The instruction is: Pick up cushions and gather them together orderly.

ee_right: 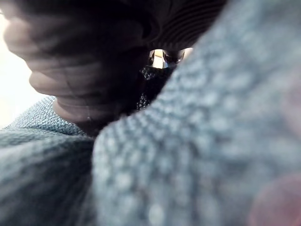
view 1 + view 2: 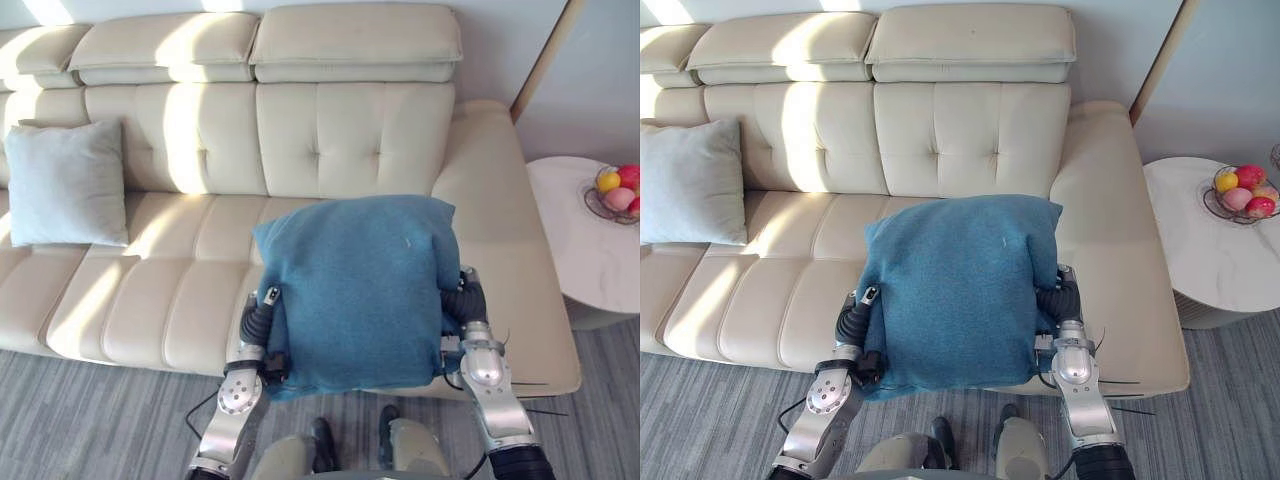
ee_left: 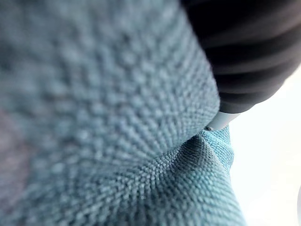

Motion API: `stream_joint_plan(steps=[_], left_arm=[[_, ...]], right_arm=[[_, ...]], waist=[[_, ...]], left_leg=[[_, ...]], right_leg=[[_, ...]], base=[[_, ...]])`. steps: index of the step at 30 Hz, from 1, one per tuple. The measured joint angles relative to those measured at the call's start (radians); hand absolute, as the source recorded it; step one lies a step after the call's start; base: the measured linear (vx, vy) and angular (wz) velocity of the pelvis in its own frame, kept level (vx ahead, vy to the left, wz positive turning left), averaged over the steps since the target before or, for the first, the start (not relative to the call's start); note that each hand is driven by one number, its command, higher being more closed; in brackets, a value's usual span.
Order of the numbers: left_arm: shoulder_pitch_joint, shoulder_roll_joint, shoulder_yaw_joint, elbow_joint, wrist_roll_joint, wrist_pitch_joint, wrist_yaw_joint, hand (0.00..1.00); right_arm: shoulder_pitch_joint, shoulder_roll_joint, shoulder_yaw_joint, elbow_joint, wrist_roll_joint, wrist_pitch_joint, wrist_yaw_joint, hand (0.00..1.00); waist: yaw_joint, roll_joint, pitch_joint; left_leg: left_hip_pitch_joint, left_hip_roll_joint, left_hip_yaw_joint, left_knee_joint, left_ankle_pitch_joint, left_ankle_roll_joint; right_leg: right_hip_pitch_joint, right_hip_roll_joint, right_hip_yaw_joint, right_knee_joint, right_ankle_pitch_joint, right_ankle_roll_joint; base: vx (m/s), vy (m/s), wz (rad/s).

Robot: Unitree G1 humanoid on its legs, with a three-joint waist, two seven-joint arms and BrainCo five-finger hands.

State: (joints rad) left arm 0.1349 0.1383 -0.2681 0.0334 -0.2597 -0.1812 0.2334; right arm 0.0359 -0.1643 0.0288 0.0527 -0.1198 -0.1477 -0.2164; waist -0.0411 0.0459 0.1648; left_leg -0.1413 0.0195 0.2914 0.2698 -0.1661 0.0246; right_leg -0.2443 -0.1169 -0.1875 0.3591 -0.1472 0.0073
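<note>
Blue cushion (image 2: 355, 290) sits between left hand (image 2: 258, 322) and right hand (image 2: 462, 302) (both hold it) over the sofa (image 2: 150, 300) front edge; pale cushion (image 2: 65, 185) leans at its left end.

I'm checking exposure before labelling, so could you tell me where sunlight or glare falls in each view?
Left eye view: sunlight bands cross the sofa backrest and seat near the light cushion; the blue cushion shows no glare. Left wrist view: washed-out white past the blue cushion's edge. Right wrist view: mostly shaded, white at one corner.
</note>
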Motion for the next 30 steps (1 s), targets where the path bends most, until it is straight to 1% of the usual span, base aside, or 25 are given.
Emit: stream_joint_plan(steps=[3, 4, 6, 7, 9, 10, 12, 15, 16, 17, 18, 19, 20, 22, 23, 24, 25, 26, 27, 29, 30], left_arm=[[-0.006, 0.005, -0.005, 0.003, 0.026, 0.0, 0.0, 1.0], [-0.028, 0.006, -0.006, 0.026, 0.044, 0.0, 0.003, 1.0], [-0.084, 0.01, -0.007, 0.068, 0.068, 0.0, 0.016, 1.0], [-0.153, 0.021, -0.008, 0.108, 0.084, 0.0, 0.033, 1.0], [-0.258, 0.038, -0.008, 0.164, 0.098, 0.0, 0.06, 1.0], [-0.34, 0.047, -0.007, 0.187, 0.113, 0.001, 0.094, 1.0], [-0.428, 0.05, -0.007, 0.206, 0.127, 0.001, 0.132, 1.0], [-0.633, 0.092, -0.001, 0.246, 0.148, 0.001, 0.225, 1.0], [-0.717, 0.105, 0.002, 0.276, 0.149, 0.001, 0.247, 1.0], [-0.793, 0.119, 0.006, 0.303, 0.151, 0.001, 0.267, 1.0], [-0.887, 0.133, 0.014, 0.329, 0.155, 0.001, 0.287, 1.0], [-0.928, 0.14, 0.017, 0.341, 0.157, 0.001, 0.298, 1.0], [-1.039, 0.154, 0.036, 0.389, 0.175, 0.0, 0.314, 1.0], [-1.171, 0.174, 0.05, 0.463, 0.199, 0.0, 0.325, 1.0], [-1.273, 0.19, 0.072, 0.536, 0.222, 0.0, 0.34, 1.0], [-1.351, 0.191, 0.094, 0.592, 0.237, 0.001, 0.347, 1.0], [-1.395, 0.191, 0.107, 0.624, 0.244, 0.002, 0.355, 1.0], [-1.482, 0.191, 0.121, 0.679, 0.263, 0.009, 0.364, 1.0], [-1.503, 0.191, 0.123, 0.692, 0.269, 0.013, 0.367, 1.0], [-1.574, 0.19, 0.126, 0.727, 0.291, 0.033, 0.385, 1.0], [-1.582, 0.191, 0.129, 0.727, 0.292, 0.037, 0.388, 1.0]], right_arm=[[0.001, 0.0, -0.005, 0.0, -0.012, 0.0, -0.009, 1.0], [-0.003, 0.0, -0.004, 0.0, -0.044, 0.0, -0.032, 1.0], [-0.031, -0.001, 0.0, 0.009, -0.088, 0.001, -0.066, 1.0], [-0.086, -0.003, 0.002, 0.036, -0.108, 0.001, -0.092, 1.0], [-0.18, -0.012, 0.009, 0.09, -0.128, 0.006, -0.129, 1.0], [-0.252, -0.014, 0.011, 0.119, -0.137, 0.021, -0.164, 1.0], [-0.321, -0.014, 0.011, 0.125, -0.159, 0.044, -0.207, 1.0], [-0.512, -0.026, 0.008, 0.127, -0.179, 0.066, -0.294, 1.0], [-0.589, -0.036, 0.004, 0.13, -0.193, 0.074, -0.316, 1.0], [-0.66, -0.043, -0.007, 0.131, -0.206, 0.079, -0.334, 1.0], [-0.749, -0.045, -0.029, 0.137, -0.209, 0.079, -0.361, 1.0], [-0.789, -0.047, -0.034, 0.151, -0.214, 0.08, -0.378, 1.0], [-0.901, -0.051, -0.056, 0.216, -0.237, 0.08, -0.406, 1.0], [-1.037, -0.055, -0.076, 0.316, -0.24, 0.084, -0.438, 1.0], [-1.142, -0.062, -0.09, 0.403, -0.243, 0.087, -0.462, 1.0], [-1.22, -0.062, -0.106, 0.469, -0.242, 0.089, -0.476, 1.0], [-1.259, -0.063, -0.112, 0.501, -0.242, 0.093, -0.484, 1.0], [-1.331, -0.071, -0.119, 0.55, -0.24, 0.099, -0.5, 1.0], [-1.35, -0.074, -0.123, 0.562, -0.239, 0.103, -0.504, 1.0], [-1.425, -0.082, -0.143, 0.605, -0.232, 0.126, -0.51, 1.0], [-1.438, -0.083, -0.145, 0.609, -0.231, 0.128, -0.513, 1.0]], waist=[[0.0, 0.001, -0.001], [0.0, 0.002, -0.001], [-0.001, 0.004, -0.001], [-0.001, 0.006, 0.001], [-0.007, 0.012, 0.013], [-0.006, 0.013, 0.045], [-0.004, 0.02, 0.072], [0.004, 0.022, 0.116], [0.011, 0.021, 0.133], [0.016, 0.022, 0.153], [0.021, 0.023, 0.17], [0.022, 0.023, 0.173], [0.022, 0.023, 0.184], [0.026, 0.024, 0.195], [0.026, 0.024, 0.2], [0.025, 0.027, 0.205], [0.025, 0.027, 0.21], [0.023, 0.031, 0.224], [0.022, 0.031, 0.225], [0.023, 0.03, 0.228], [0.024, 0.03, 0.228]], left_leg=[[0.005, 0.001, 0.006, -0.039, 0.02, -0.013], [-0.003, 0.0, 0.011, -0.062, 0.037, -0.019], [-0.043, 0.005, 0.016, -0.064, 0.042, -0.022], [-0.096, 0.008, 0.024, -0.055, 0.049, -0.012], [-0.164, 0.009, 0.042, -0.04, 0.061, -0.007], [-0.199, 0.009, 0.049, -0.017, 0.062, -0.006], [-0.25, 0.012, 0.051, 0.022, 0.062, -0.006], [-0.374, 0.02, 0.05, 0.075, 0.057, -0.007], [-0.411, 0.022, 0.05, 0.086, 0.058, -0.005], [-0.44, 0.024, 0.051, 0.092, 0.064, -0.005], [-0.478, 0.028, 0.055, 0.096, 0.076, -0.002], [-0.498, 0.029, 0.055, 0.095, 0.082, -0.003], [-0.537, 0.029, 0.056, 0.085, 0.11, 0.001], [-0.574, 0.028, 0.055, 0.066, 0.138, 0.008], [-0.6, 0.02, 0.054, 0.041, 0.17, 0.016], [-0.622, 0.016, 0.044, 0.029, 0.2, 0.032], [-0.634, 0.016, 0.04, 0.023, 0.207, 0.031], [-0.658, 0.016, 0.027, 0.018, 0.22, 0.036], [-0.667, 0.016, 0.022, 0.016, 0.224, 0.033], [-0.698, 0.015, 0.003, 0.0, 0.24, 0.018], [-0.701, 0.014, 0.0, -0.005, 0.244, 0.012]], right_leg=[[-0.003, 0.014, 0.015, -0.042, 0.027, -0.007], [-0.015, 0.02, 0.025, -0.064, 0.047, -0.01], [-0.055, 0.03, 0.038, -0.083, 0.076, -0.017], [-0.11, 0.035, 0.052, -0.086, 0.102, -0.022], [-0.178, 0.034, 0.066, -0.085, 0.135, -0.027], [-0.208, 0.032, 0.08, -0.084, 0.149, -0.023], [-0.249, 0.027, 0.083, -0.071, 0.158, -0.017], [-0.368, 0.016, 0.08, -0.023, 0.172, -0.02], [-0.401, 0.016, 0.08, -0.02, 0.183, -0.018], [-0.426, 0.015, 0.079, -0.019, 0.196, -0.022], [-0.46, 0.015, 0.076, -0.024, 0.208, -0.019], [-0.476, 0.015, 0.074, -0.031, 0.217, -0.018], [-0.509, 0.016, 0.068, -0.048, 0.242, -0.026], [-0.541, 0.018, 0.063, -0.072, 0.268, -0.032], [-0.567, 0.018, 0.062, -0.095, 0.296, -0.038], [-0.584, 0.018, 0.053, -0.11, 0.311, -0.043], [-0.592, 0.019, 0.048, -0.118, 0.319, -0.047], [-0.609, 0.02, 0.035, -0.122, 0.323, -0.05], [-0.618, 0.019, 0.03, -0.122, 0.323, -0.05], [-0.644, 0.02, 0.016, -0.123, 0.323, -0.051], [-0.649, 0.02, 0.015, -0.123, 0.323, -0.051]], base=[[0.03, -0.026, -0.19], [-0.01, -0.037, -0.3], [-0.05, -0.017, -0.31], [-0.13, 0.018, -0.3], [-0.16, 0.033, -0.26], [-0.14, 0.036, -0.17], [-0.2, 0.035, -0.03], [-0.26, 0.0, 0.12], [-0.23, -0.017, 0.1], [-0.21, -0.016, 0.11], [-0.16, -0.015, 0.12], [-0.16, -0.018, 0.17], [-0.09, -0.013, 0.14], [-0.08, -0.019, 0.11], [-0.05, -0.021, 0.13], [-0.02, -0.013, 0.14], [0.0, -0.007, 0.22], [0.0, -0.007, 0.2], [0.01, -0.01, 0.28], [0.02, -0.015, 0.25], [0.02, -0.022, 0.25]])
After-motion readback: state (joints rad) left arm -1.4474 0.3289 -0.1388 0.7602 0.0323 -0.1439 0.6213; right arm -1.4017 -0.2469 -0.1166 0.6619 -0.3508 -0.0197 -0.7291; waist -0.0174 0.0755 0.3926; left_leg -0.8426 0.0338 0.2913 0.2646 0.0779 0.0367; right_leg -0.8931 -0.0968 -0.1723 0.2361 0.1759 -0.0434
